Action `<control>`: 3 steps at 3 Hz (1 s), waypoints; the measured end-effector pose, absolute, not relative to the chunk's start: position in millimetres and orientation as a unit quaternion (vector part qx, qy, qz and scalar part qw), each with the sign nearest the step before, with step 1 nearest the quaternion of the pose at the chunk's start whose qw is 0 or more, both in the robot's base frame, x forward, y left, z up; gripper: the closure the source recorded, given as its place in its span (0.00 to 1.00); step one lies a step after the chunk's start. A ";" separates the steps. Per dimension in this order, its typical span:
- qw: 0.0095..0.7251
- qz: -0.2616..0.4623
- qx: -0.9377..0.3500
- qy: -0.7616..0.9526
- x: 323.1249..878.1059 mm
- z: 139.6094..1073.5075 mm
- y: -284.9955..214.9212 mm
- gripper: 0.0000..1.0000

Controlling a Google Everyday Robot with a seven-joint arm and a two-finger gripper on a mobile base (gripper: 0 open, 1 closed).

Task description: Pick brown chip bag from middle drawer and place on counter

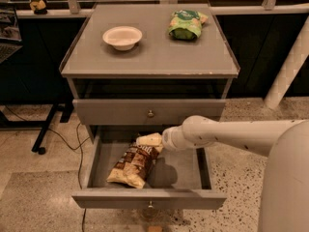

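Floor (241, 124) was speckled terrazzo, with a dark table frame and a cable (67, 140) off to the left; the far side of the room was dim.

Counter (149, 57) was a flat matte grey top with thin side rims and a worn near edge. Bare patch at near centre looked like the obvious drop spot.

Arm (231, 134) came in from the right and ran across the cabinet front below the shut upper drawer (111, 112).

Middle drawer (186, 170) was pulled fully out toward the near side. Brown chip bag (133, 164) lay flat in its left half, long axis slanting from near-left to far-right, far end under the gripper.

Handling, my read: light, crinkly, air-filled, slippery film. It would deform under a squeeze, and the chips inside would crush. Best hold is the far sealed edge or a pinched fold near it, not the puffy middle. Lift straight up to clear the upper drawer front.

Green snack bag (185, 24) sat far-right on the counter, 1 white bowl (122, 36) far-left, well apart.

Gripper (149, 140) was at the bag's far end, touching it or just above. Can't tell whether it was released or clenched on the bag.
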State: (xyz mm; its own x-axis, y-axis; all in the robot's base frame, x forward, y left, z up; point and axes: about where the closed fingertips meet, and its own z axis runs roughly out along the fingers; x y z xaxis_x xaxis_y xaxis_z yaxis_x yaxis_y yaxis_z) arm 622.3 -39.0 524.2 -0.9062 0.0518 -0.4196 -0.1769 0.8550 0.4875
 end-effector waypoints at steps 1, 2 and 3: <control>0.217 0.270 -0.016 0.938 640.8 497.5 -39.3 0.00; 0.209 0.275 0.002 0.938 650.7 476.6 -39.7 0.00; 0.193 0.283 0.007 0.940 657.4 459.3 -32.7 0.00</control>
State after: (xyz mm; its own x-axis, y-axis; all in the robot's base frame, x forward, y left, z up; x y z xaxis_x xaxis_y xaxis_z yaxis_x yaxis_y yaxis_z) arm 657.4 -32.7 459.3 -0.9254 0.1219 -0.3588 -0.0963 0.8401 0.5339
